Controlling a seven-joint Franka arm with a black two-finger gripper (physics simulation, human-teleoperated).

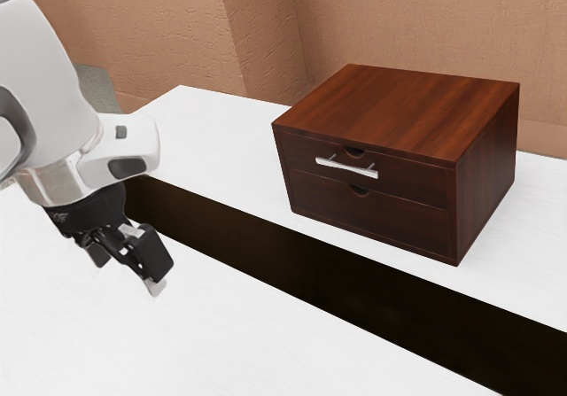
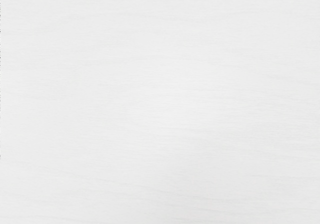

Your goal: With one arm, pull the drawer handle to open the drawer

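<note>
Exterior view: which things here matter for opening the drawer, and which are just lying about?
For the job: gripper, silver handle, upper drawer, wooden cabinet.
Just there: lower drawer, white table, dark strip across the table.

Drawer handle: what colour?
The drawer handle is silver, on the top drawer of the dark brown wooden cabinet; clearest in the exterior view.

White, rounded arm (image 1: 53,104) with grey joint bands, ending in a black claw (image 1: 131,267).
</note>
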